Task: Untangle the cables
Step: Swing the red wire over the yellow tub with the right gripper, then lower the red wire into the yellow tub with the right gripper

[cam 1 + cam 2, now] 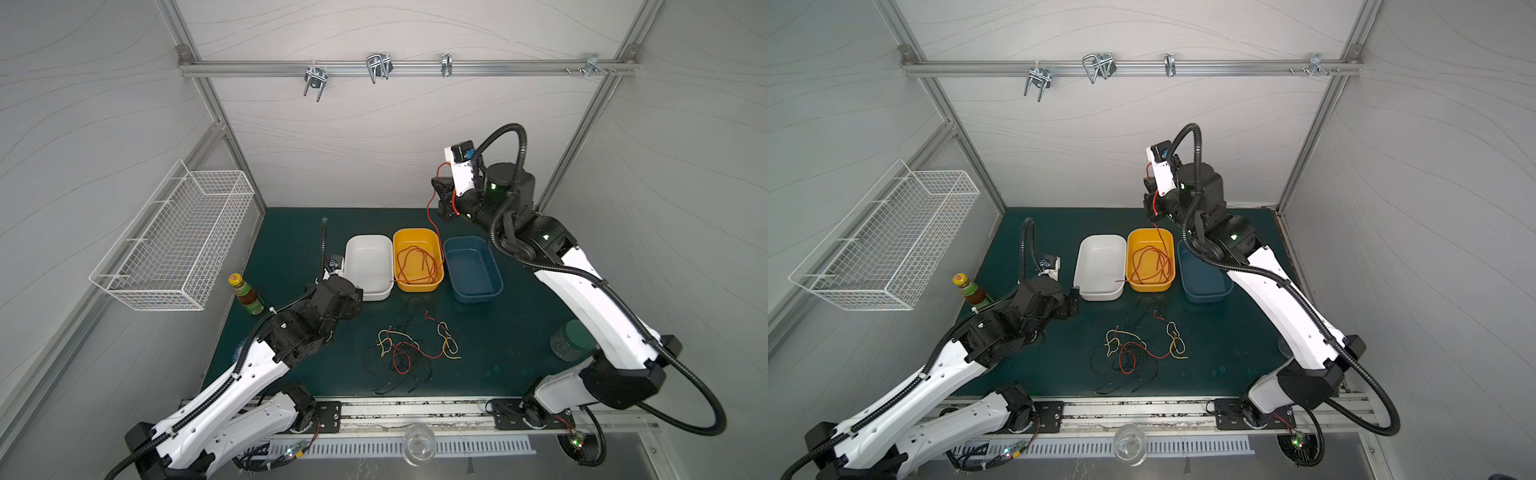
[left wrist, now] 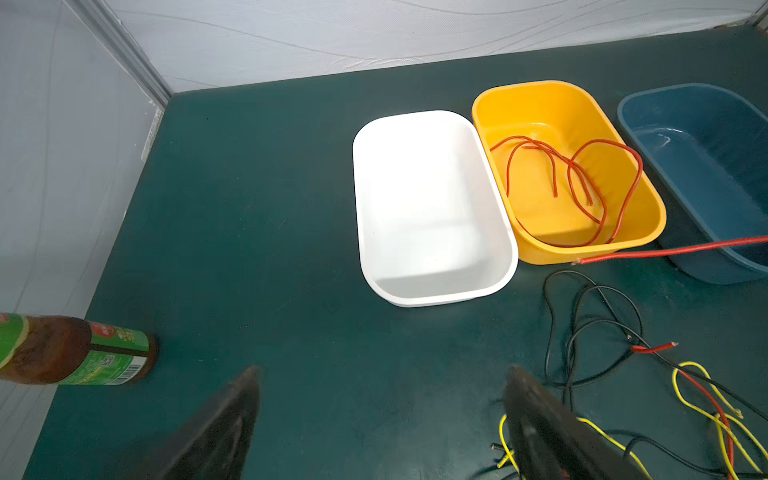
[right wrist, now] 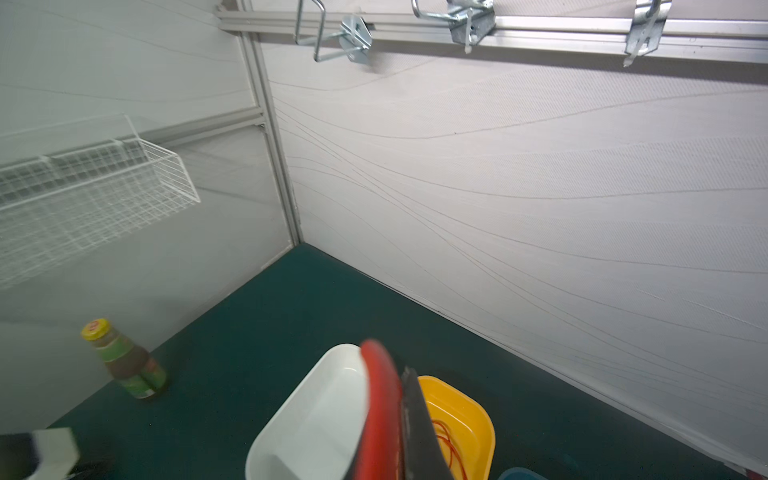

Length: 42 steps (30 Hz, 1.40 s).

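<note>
overhead stereo pair; wrist views, common white tub (image 2: 432,208)

left end effector (image 2: 382,376): agape, low | right end effector (image 1: 439,194): raised, pinching red cable (image 1: 435,232)

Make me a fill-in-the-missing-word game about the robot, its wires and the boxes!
1. The right gripper is shut on a ___ cable that hangs down to the yellow bin.
2. The left gripper is ___.
3. The white bin sits between the bottle and the ___ bin.
4. The tangle on the mat mixes red, ___ and yellow cables.

Missing words: red, open, yellow, black.
</note>
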Each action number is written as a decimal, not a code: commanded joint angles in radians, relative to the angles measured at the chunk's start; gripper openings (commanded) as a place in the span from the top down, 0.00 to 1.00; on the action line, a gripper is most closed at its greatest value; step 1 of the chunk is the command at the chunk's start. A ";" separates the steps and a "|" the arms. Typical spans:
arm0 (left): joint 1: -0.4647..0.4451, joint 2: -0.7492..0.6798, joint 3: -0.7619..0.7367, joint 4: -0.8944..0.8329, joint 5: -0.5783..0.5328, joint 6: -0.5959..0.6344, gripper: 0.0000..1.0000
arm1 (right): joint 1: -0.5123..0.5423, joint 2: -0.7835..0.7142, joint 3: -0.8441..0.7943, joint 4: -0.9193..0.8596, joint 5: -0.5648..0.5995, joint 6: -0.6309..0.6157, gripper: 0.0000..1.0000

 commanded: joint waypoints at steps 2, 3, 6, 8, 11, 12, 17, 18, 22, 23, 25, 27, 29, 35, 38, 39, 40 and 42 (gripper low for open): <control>-0.002 -0.004 0.004 0.013 -0.024 -0.016 0.07 | -0.005 0.051 0.022 0.086 0.128 -0.119 1.00; -0.002 -0.003 0.004 0.013 -0.022 -0.015 0.07 | -0.006 0.063 0.029 0.092 0.137 -0.125 1.00; -0.001 -0.003 0.005 0.013 -0.018 -0.013 0.07 | -0.006 0.105 0.048 0.112 0.181 -0.192 1.00; -0.002 -0.005 0.003 0.015 -0.016 -0.012 0.07 | -0.009 0.139 0.059 0.125 0.217 -0.219 1.00; -0.002 -0.006 0.002 0.017 -0.012 -0.011 0.07 | -0.015 0.179 0.065 0.155 0.275 -0.260 1.00; -0.002 -0.006 0.001 0.018 -0.009 -0.010 0.07 | -0.017 0.194 0.071 0.160 0.288 -0.270 1.00; -0.002 -0.003 0.001 0.019 0.002 -0.007 0.07 | -0.020 0.244 0.072 0.143 0.301 -0.279 1.00; -0.002 -0.005 0.001 0.019 0.004 -0.007 0.07 | -0.019 0.244 0.056 0.144 0.299 -0.269 1.00; -0.002 -0.008 -0.002 0.025 0.011 -0.004 0.07 | -0.017 0.244 -0.013 0.154 0.276 -0.229 1.00; -0.002 -0.006 -0.003 0.026 0.013 -0.004 0.07 | -0.015 0.246 -0.022 0.148 0.264 -0.217 1.00; -0.002 -0.004 -0.001 0.028 0.018 -0.004 0.07 | -0.009 0.253 -0.042 0.137 0.244 -0.198 1.00; -0.002 0.000 -0.001 0.027 0.021 -0.003 0.07 | -0.003 0.260 -0.062 0.131 0.230 -0.185 1.00; -0.002 0.000 0.000 0.027 0.023 -0.003 0.07 | 0.006 0.270 -0.083 0.128 0.218 -0.176 1.00; -0.002 -0.005 -0.004 0.029 0.025 -0.001 0.06 | 0.012 0.282 -0.146 0.114 0.161 -0.092 1.00; -0.002 -0.002 -0.004 0.030 0.028 -0.001 0.06 | 0.010 0.289 -0.165 0.097 0.123 -0.053 1.00; -0.002 0.000 -0.004 0.031 0.028 -0.001 0.06 | 0.009 0.292 -0.173 0.094 0.110 -0.039 1.00; -0.002 0.001 -0.004 0.030 0.031 -0.002 0.06 | 0.007 0.292 -0.185 0.090 0.093 -0.027 1.00; -0.002 0.001 -0.004 0.032 0.033 0.000 0.06 | 0.003 0.291 -0.204 0.091 0.067 -0.003 1.00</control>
